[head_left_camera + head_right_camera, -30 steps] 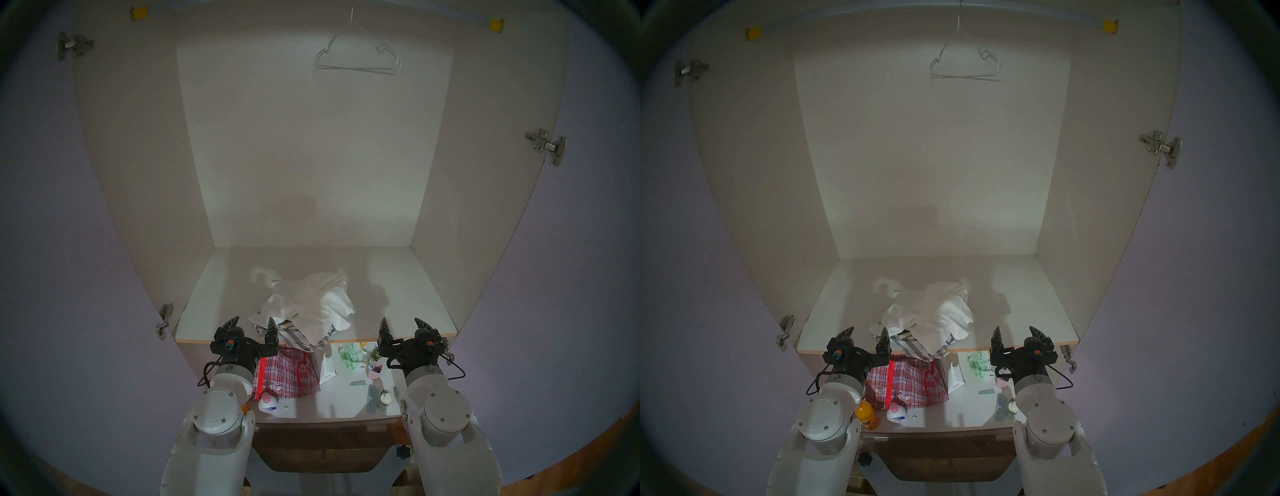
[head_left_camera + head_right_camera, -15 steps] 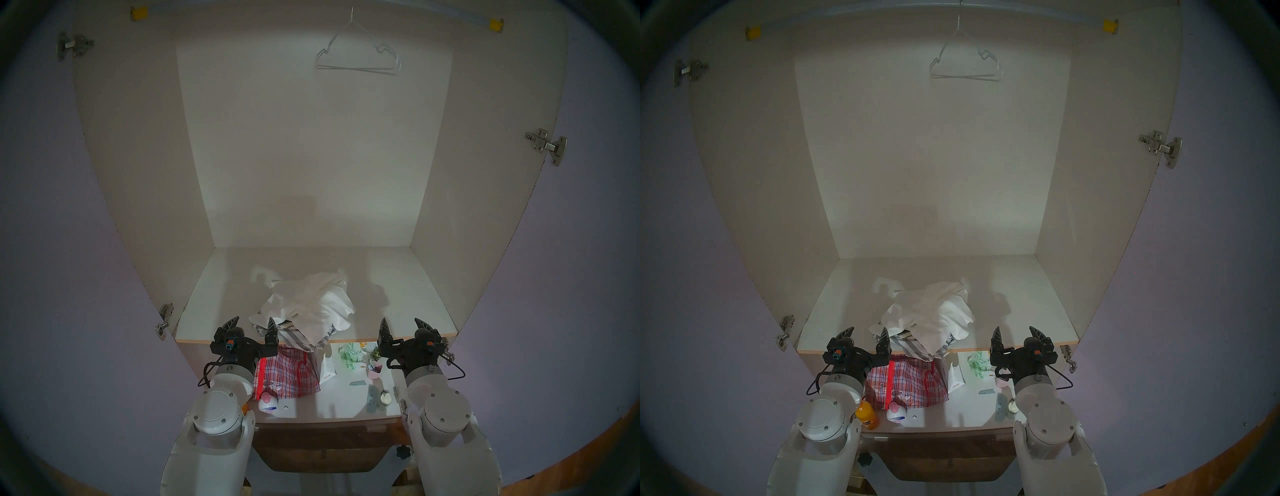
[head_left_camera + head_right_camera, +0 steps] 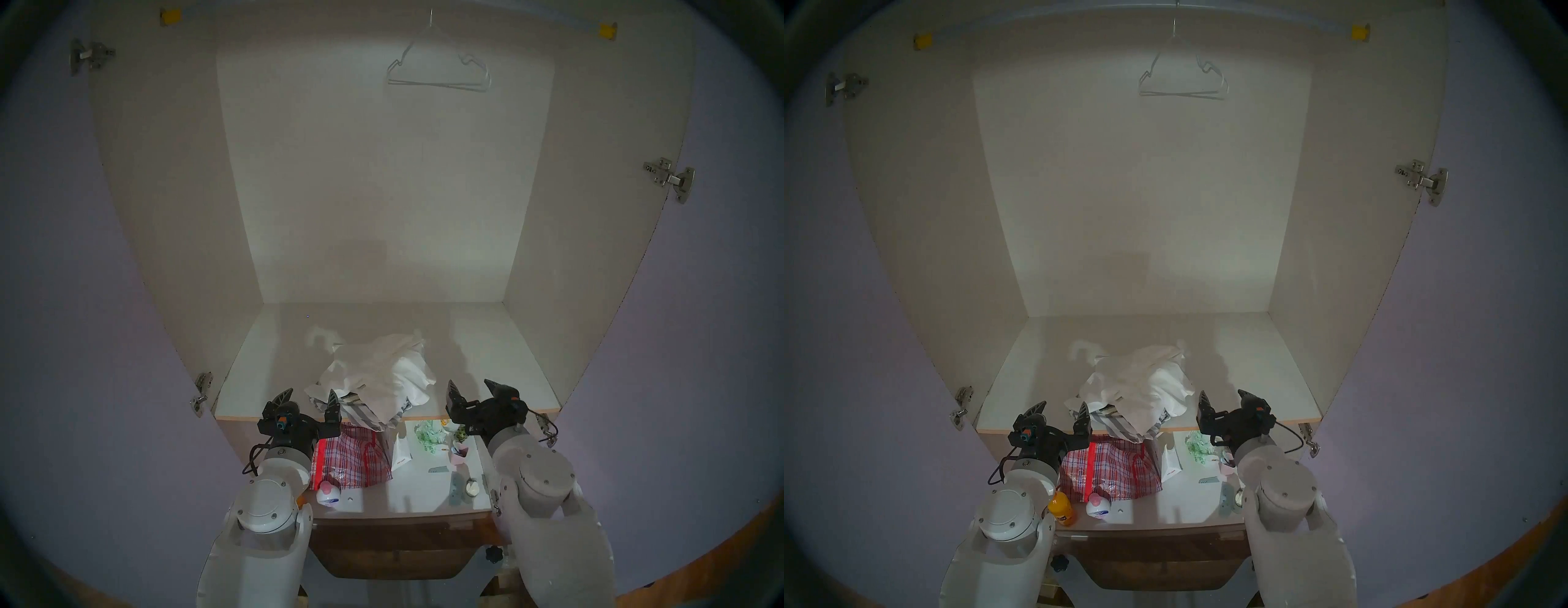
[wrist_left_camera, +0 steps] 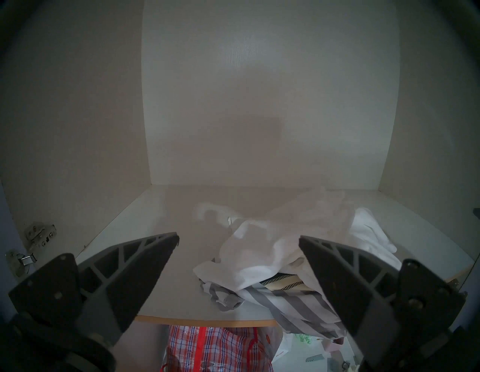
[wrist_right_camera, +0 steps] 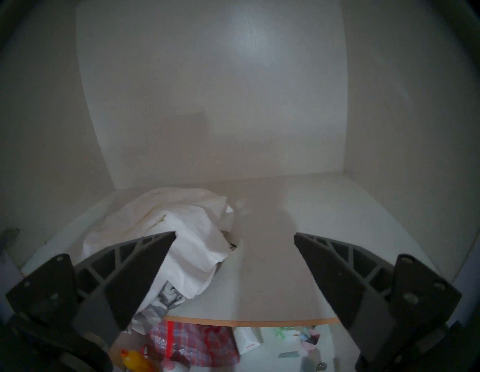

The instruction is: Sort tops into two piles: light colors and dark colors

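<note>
Showing red lettering too blurred to read, white packet (image 3: 401, 454) leans beside checked bag (image 3: 352, 460).

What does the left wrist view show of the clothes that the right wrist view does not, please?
Only the left wrist view shows the cream top with black stripes tucked under the white top, and the grey-striped top hanging over the shelf edge. Only the right wrist view shows an orange bottle below. Both show the white top, some grey-striped cloth, the shelf and the red checked bag.
</note>
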